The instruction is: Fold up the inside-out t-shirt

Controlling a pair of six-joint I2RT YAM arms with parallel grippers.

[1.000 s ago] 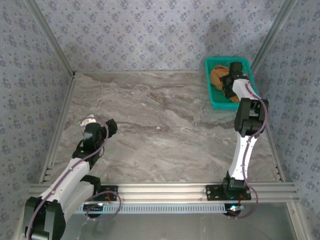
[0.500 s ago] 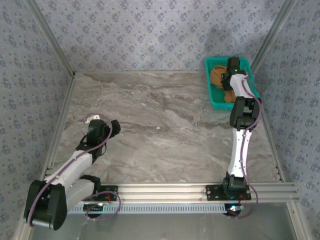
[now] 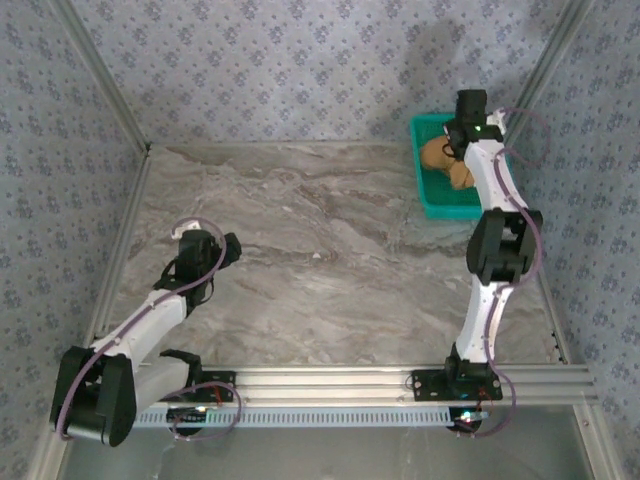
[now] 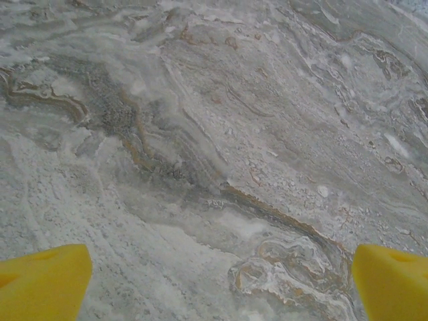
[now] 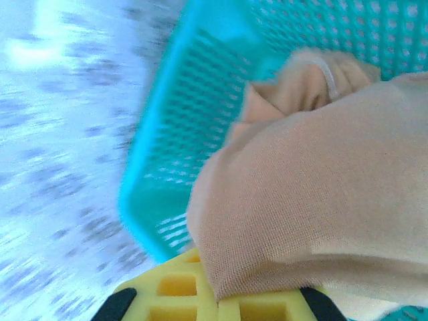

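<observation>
Marbled surface [image 3: 330, 250] is where you'll fold; your right claw [image 5: 215, 291] is clenched on the inside-out t-shirt [image 5: 314, 194] inside the teal basket [image 5: 194, 134]. Lift it high to clear the rim; left claw [image 4: 219, 281] hangs released.

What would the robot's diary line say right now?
right gripper: shut on t-shirt | t-shirt: bunched, at teal basket | left gripper: open over table | fold: not started

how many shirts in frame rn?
1: a tan t-shirt in the green basket at far right, pinched by the right hand. Others could be hidden under it.
</observation>
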